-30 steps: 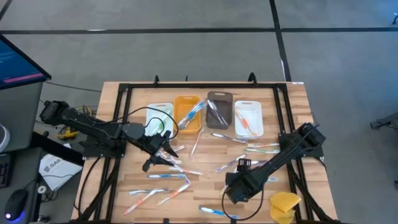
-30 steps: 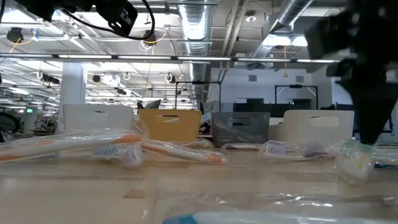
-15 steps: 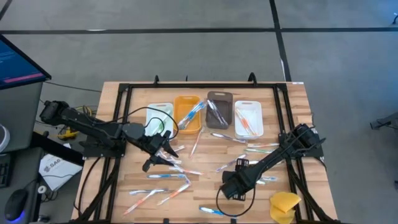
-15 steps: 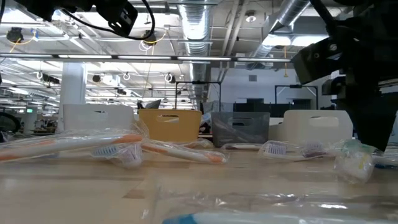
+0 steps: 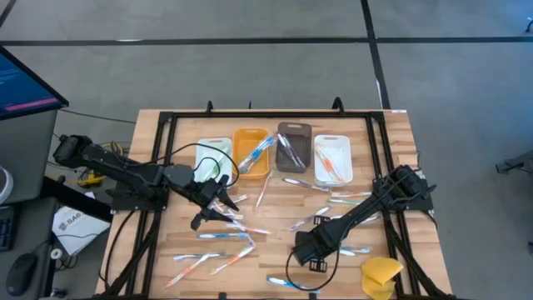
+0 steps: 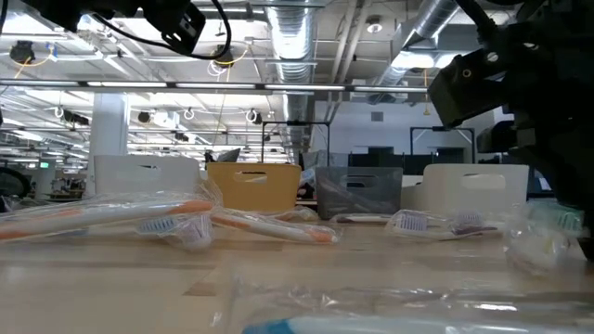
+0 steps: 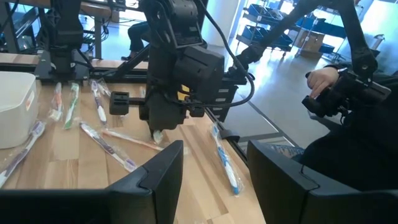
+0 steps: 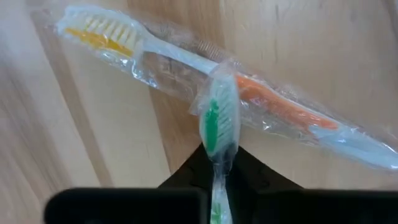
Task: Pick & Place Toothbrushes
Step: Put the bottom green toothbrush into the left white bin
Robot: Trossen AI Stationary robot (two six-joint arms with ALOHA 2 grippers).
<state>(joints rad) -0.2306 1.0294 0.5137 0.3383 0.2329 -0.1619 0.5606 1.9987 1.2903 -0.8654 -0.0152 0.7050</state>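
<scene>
Four bins (image 5: 281,150): white, orange, grey, white plastic at the far edge, wrapped toothbrushes (image 5: 225,237) inside all four.
Right gripper (image 5: 310,249): clenched on green-bristled wrapped toothbrush (image 8: 219,127), orange-handled wrapped toothbrush (image 8: 273,106) beneath.
Left gripper (image 5: 223,206): released, hovering left.
Yellow sponge lump (image 5: 381,273): near right.

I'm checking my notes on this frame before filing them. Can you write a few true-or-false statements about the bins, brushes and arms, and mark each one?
1. The right gripper is shut on a green toothbrush. True.
2. The orange bin is empty. False: it holds toothbrushes.
3. The yellow sponge sits inside the grey bin. False: it lies on the table by the right arm.
4. The left gripper has open jaws. True.
</scene>
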